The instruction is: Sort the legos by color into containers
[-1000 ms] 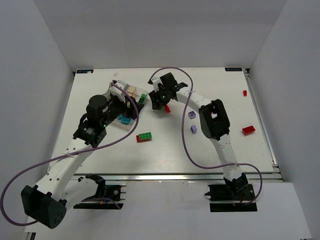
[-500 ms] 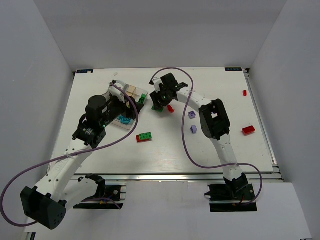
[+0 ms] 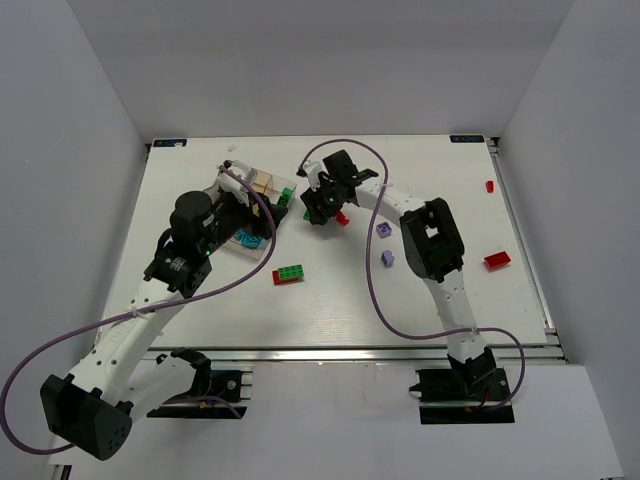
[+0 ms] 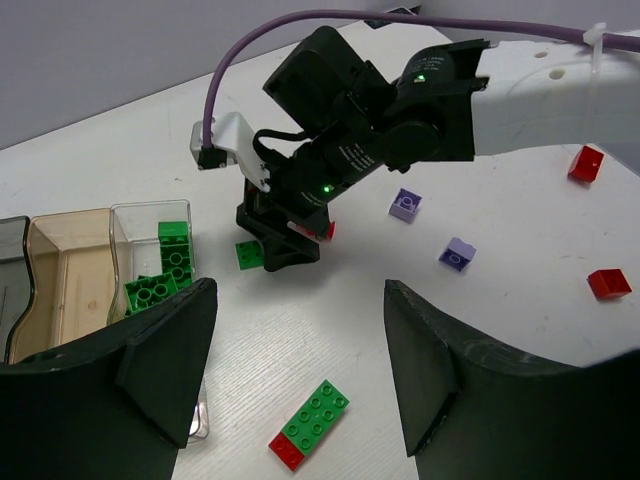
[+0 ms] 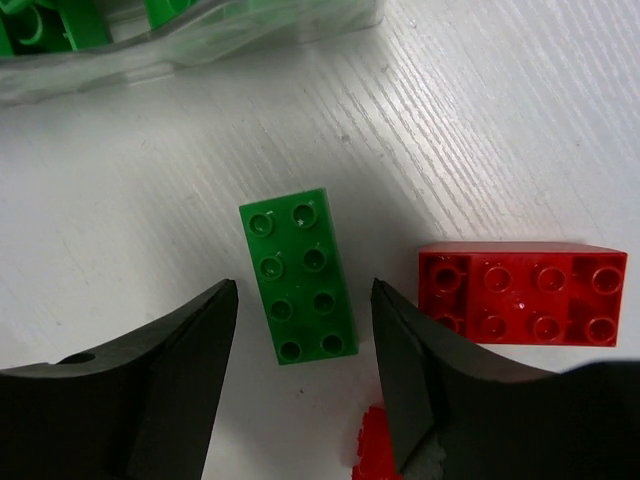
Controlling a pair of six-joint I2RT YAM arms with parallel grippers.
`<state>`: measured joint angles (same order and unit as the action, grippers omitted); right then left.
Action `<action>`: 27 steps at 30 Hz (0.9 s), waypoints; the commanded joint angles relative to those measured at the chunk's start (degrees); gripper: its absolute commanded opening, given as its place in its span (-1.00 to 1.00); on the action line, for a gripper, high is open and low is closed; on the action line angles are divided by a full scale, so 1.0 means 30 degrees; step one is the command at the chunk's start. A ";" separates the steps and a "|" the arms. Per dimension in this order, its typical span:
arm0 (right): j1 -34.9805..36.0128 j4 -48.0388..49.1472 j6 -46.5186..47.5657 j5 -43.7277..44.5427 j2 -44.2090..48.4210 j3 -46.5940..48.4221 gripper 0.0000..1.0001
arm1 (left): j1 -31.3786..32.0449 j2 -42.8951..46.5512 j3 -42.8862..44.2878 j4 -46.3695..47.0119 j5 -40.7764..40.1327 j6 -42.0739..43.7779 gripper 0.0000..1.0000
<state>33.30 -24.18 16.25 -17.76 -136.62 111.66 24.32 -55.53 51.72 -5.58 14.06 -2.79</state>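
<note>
My right gripper [image 3: 318,208] is open and low over a green brick [image 5: 300,275], one finger on each side and not touching it. A red brick [image 5: 520,293] lies just to its right, also in the top view [image 3: 342,217]. The clear tray [image 3: 262,185] stands left of them and holds green bricks [image 4: 160,280] and cyan bricks [image 3: 245,240]. My left gripper [image 4: 300,300] is open and empty above the tray's near side. A green-on-red brick [image 4: 312,423] lies below it. Purple bricks [image 3: 383,229] [image 3: 387,258] lie to the right.
Two more red bricks [image 3: 497,259] [image 3: 489,186] lie near the table's right edge. A red bit [image 5: 375,440] shows low between my right fingers. The tray's grey and brownish compartments [image 4: 70,270] are at its left end. White walls enclose the table.
My right gripper has shifted only slightly. The red brick still lies uncovered to its right. The left arm has hardly moved.
</note>
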 commanded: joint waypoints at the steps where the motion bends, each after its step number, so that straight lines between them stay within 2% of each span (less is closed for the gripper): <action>1: 0.0442 -0.0060 0.1668 0.1200 0.1033 -0.1911 0.21 | -0.0107 0.0638 0.0132 0.0192 0.0263 -0.0038 0.55; 7: 0.0911 0.1468 0.2727 0.2696 0.2002 -0.4668 -0.08 | -0.0107 0.0726 0.0132 0.0221 0.0234 -0.0067 0.55; 13: 0.1029 0.1442 0.2758 0.2317 0.2470 -0.4467 -0.85 | -0.0107 0.0843 0.0073 0.0279 0.0087 -0.0038 0.55; 14: 0.1000 0.1353 0.2612 0.1939 0.2589 -0.4291 -0.90 | -0.0107 0.0843 0.0073 0.0279 0.0029 -0.0038 0.55; 17: 0.1000 0.0768 0.2348 0.1032 0.3379 -0.3471 -1.00 | -0.0107 0.0930 0.0044 0.0309 -0.0059 -0.0038 0.55; 22: 0.1379 0.0327 0.1674 0.0032 0.5020 -0.2533 -1.00 | -0.0107 0.0990 0.0014 0.0367 -0.0089 -0.0038 0.55; 27: 0.1936 0.0181 0.1438 -0.0116 0.4993 -0.1391 -1.00 | -0.0107 0.1077 -0.0015 0.0367 -0.0176 -0.0067 0.55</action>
<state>37.60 -23.73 21.52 -16.08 -125.12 103.18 24.32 -53.80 51.72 -5.50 14.00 -2.83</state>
